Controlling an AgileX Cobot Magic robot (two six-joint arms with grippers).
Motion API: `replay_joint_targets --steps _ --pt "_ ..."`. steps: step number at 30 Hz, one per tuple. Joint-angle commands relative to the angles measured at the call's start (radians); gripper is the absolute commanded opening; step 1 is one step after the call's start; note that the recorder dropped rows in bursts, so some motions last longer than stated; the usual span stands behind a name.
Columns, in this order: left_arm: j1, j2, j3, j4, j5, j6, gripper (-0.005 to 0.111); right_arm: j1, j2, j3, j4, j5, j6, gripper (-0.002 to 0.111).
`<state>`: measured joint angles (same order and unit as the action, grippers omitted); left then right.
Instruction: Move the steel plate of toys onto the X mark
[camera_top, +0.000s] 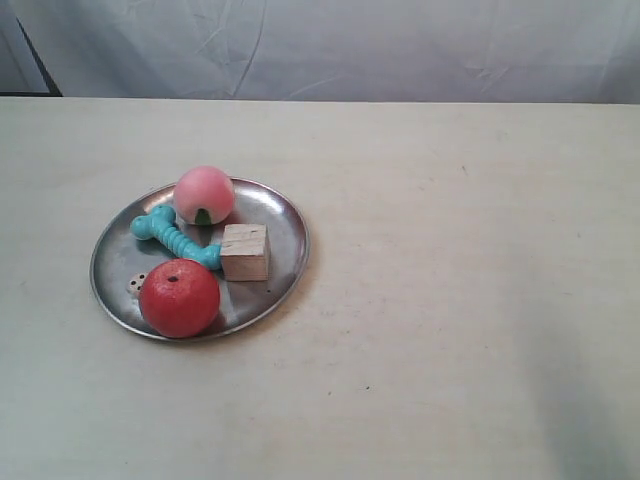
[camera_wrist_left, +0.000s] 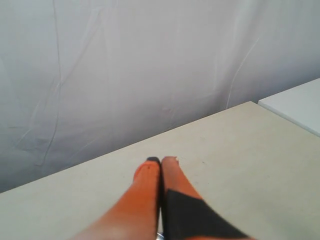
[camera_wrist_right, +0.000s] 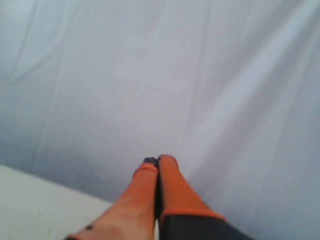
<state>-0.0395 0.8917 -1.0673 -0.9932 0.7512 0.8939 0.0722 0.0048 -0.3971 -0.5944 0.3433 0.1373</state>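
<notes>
The steel plate (camera_top: 285, 215) rests on the beige table at the exterior view's left. It carries a pink peach (camera_top: 204, 193), a turquoise bone (camera_top: 172, 236), a pale wooden cube (camera_top: 245, 251), a red apple ball (camera_top: 179, 297) and a small white die (camera_top: 135, 284), half hidden behind the apple. No X mark shows in any view. Neither arm appears in the exterior view. My left gripper (camera_wrist_left: 161, 160) is shut and empty, above bare table. My right gripper (camera_wrist_right: 157, 160) is shut and empty, raised toward the white backdrop.
The table (camera_top: 450, 300) stretches wide to the right of the plate. A white cloth backdrop (camera_top: 330, 45) hangs behind its far edge. A second white surface (camera_wrist_left: 300, 102) lies beyond the table edge in the left wrist view.
</notes>
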Motion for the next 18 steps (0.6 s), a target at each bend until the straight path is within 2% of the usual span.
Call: replay_joint_targets --steps 1,6,9,14,18 --pt "-0.015 -0.006 0.002 0.001 -0.010 0.001 0.000 -0.012 -0.005 0.081 0.003 -0.380 -0.005 -0.001" --pt "-0.035 -0.006 0.002 0.003 -0.007 0.001 0.000 -0.013 -0.005 0.205 -0.001 -0.816 -0.005 -0.001" --pt "-0.035 -0.006 0.002 0.003 -0.007 0.001 0.000 -0.013 -0.005 0.276 0.001 -0.933 -0.005 -0.001" --pt "-0.035 -0.006 0.002 0.003 -0.007 0.001 0.000 -0.013 -0.005 0.348 0.003 -0.842 -0.003 -0.001" --pt "-0.035 -0.006 0.002 0.003 -0.007 0.001 0.000 -0.013 -0.005 0.381 0.003 -0.654 -0.003 -0.001"
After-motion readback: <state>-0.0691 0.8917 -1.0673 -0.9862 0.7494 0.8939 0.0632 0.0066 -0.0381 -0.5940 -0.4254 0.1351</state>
